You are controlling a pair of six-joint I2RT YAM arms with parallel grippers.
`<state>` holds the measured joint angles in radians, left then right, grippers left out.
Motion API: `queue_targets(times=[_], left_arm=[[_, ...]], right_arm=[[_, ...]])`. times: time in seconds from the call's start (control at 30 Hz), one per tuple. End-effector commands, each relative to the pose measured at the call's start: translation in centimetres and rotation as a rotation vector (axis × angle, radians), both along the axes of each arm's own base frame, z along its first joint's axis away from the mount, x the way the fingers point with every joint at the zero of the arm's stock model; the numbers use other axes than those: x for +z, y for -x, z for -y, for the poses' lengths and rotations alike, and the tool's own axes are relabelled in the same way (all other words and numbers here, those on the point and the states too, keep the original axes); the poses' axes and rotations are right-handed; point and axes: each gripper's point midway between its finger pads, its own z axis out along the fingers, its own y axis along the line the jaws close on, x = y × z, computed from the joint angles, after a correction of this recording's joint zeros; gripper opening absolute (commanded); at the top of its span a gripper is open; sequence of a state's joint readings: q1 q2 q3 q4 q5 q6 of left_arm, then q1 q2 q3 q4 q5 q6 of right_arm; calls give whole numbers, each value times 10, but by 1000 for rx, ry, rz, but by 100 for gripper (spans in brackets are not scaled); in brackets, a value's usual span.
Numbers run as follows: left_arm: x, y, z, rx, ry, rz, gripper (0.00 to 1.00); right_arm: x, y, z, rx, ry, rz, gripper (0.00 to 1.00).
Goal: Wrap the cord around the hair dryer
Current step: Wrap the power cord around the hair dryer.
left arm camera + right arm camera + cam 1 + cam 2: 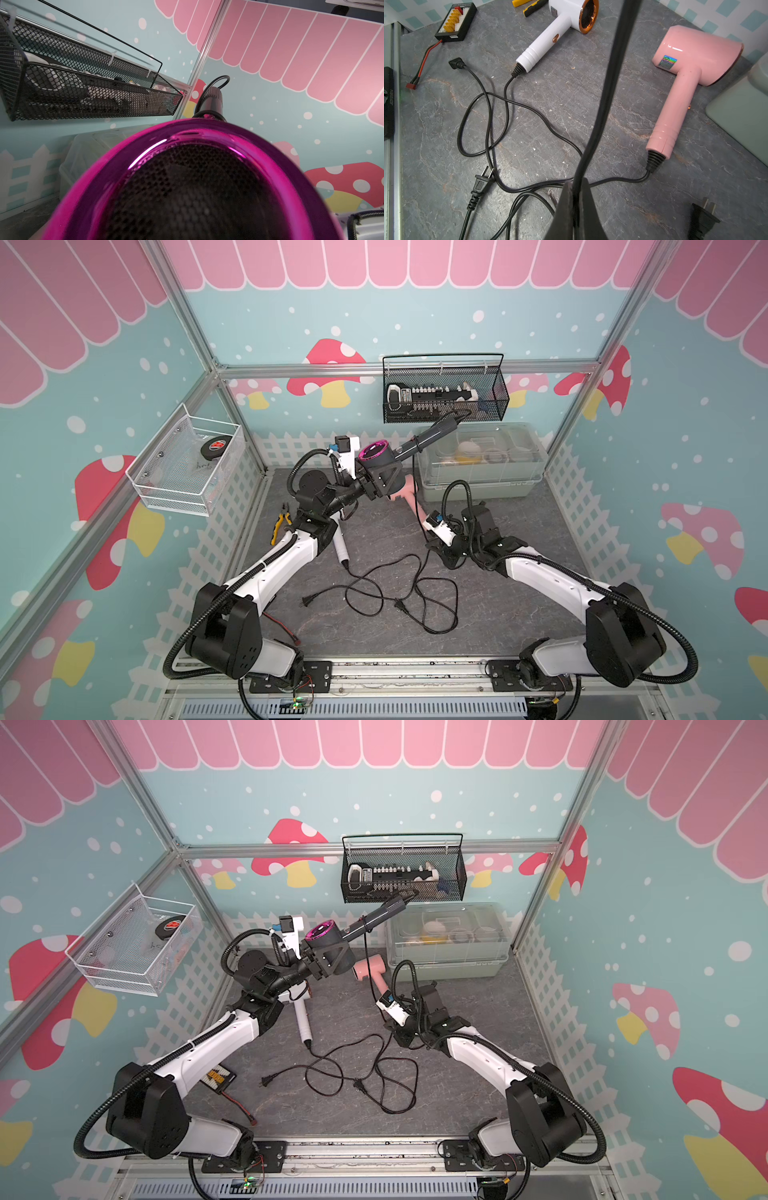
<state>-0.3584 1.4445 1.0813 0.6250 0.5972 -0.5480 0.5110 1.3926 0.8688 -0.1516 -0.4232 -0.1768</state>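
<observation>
In both top views your left claw (376, 486) grips the barrel of the dark grey hair dryer with a magenta ring (374, 464), raised above the grey stone-pattern desk (519, 572). Its handle (432, 435) points up toward the far right. The black cord (417, 497) loops off the handle's tip, crosses it and drops to your right claw (436, 549), which sits low near the middle of the desk.

The left wrist view shows the hair dryer (187, 135) up close; that claw is hidden.

In the right wrist view, the right claw (576, 199) is pinched on the taut cord (612, 72). By my judgement, you need to circle the cord crosswise to the handle.
</observation>
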Motion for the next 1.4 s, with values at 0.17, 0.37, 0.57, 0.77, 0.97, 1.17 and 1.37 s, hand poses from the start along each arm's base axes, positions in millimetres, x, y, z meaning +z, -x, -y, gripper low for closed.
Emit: queue_targets(times=[0.17,0.37,0.57,0.77,0.97,1.17,1.37], left_arm=[[18,-13,-32,259,-196,81,0],[-8,-22,-38,316,-397,22,0],[-38,-16,-32,302,-561,-30,0],[-68,2,-11,227,-703,-56,0],[-90,25,12,116,-782,-64,0],[-103,52,32,-11,-825,-40,0],[-102,78,46,-120,-788,-2,0]], right_arm=[[30,28,5,71,136,55,0],[81,42,12,101,199,143,0],[141,36,29,66,253,294,0],[193,22,39,35,308,441,0],[231,3,47,-3,380,570,0],[250,-21,64,-57,538,669,0],[270,-35,70,-59,617,742,0]])
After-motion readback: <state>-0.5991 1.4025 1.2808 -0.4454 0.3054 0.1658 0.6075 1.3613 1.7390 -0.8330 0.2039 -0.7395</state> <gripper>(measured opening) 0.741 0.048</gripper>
